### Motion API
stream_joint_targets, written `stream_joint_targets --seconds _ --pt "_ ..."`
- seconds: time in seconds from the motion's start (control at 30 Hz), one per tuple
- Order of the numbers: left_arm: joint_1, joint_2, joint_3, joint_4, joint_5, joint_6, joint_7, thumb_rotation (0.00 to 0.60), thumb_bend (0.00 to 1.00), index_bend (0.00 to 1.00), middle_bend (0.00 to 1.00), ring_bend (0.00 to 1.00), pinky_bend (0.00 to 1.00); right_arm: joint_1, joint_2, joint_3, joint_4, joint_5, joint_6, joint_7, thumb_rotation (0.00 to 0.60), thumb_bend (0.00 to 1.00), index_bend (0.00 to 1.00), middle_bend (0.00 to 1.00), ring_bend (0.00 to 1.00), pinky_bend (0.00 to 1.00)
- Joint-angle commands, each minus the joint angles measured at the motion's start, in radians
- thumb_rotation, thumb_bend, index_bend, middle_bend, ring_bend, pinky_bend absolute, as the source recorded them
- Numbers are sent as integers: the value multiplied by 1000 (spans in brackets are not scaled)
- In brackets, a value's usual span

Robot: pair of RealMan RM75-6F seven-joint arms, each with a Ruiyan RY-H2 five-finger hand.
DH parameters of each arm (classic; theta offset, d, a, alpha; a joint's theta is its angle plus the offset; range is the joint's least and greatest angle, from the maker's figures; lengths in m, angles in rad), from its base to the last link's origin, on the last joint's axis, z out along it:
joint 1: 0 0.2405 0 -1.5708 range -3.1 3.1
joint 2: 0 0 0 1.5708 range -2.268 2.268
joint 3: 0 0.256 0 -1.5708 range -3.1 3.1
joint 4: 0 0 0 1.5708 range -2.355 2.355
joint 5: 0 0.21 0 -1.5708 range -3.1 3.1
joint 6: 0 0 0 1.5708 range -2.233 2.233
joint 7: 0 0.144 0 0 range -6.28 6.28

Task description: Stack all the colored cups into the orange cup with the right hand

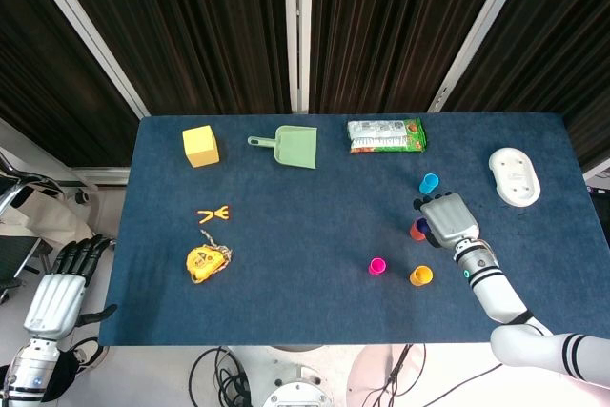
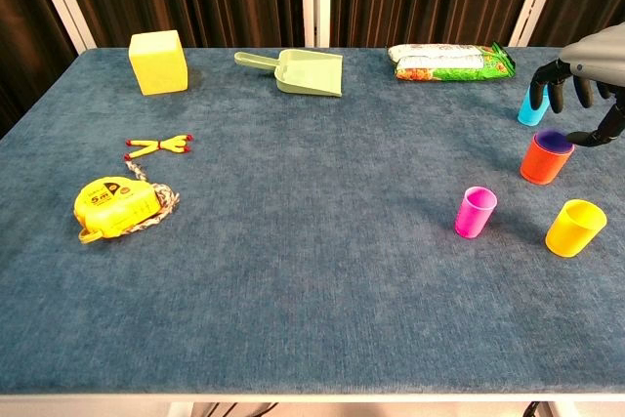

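Observation:
The orange cup (image 2: 545, 158) stands near the table's right edge with a purple cup (image 2: 550, 139) nested inside, only its rim showing. My right hand (image 2: 581, 85) hovers just above it, fingers spread and holding nothing, thumb tip close to the rim. From the head view, the right hand (image 1: 448, 219) covers only the right edge of the orange cup (image 1: 416, 230). A blue cup (image 2: 533, 104) stands just behind, a pink cup (image 2: 476, 212) to the front left, and a yellow cup (image 2: 574, 228) in front. My left hand (image 1: 59, 285) hangs off the table's left side, open.
A yellow cube (image 2: 158, 62), a green dustpan (image 2: 298, 71) and a snack bag (image 2: 452, 62) line the far edge. Matchsticks (image 2: 156, 147) and a yellow tape measure (image 2: 117, 206) lie at the left. A white object (image 1: 515, 176) sits at the far right.

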Motion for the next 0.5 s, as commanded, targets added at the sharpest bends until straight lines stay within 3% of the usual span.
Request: stream_joint_targets --seconds 0.03,0.5 --pt "1 0 0 1 0 1 -1 600 18 16 0 0 0 0 3 1 -3 -1 2 4 600 235 277 311 372 390" --pt "4 0 1 -4 4 7 4 600 19 16 0 0 0 -34 105 47 -73 -46 66 90 600 234 271 310 374 384"
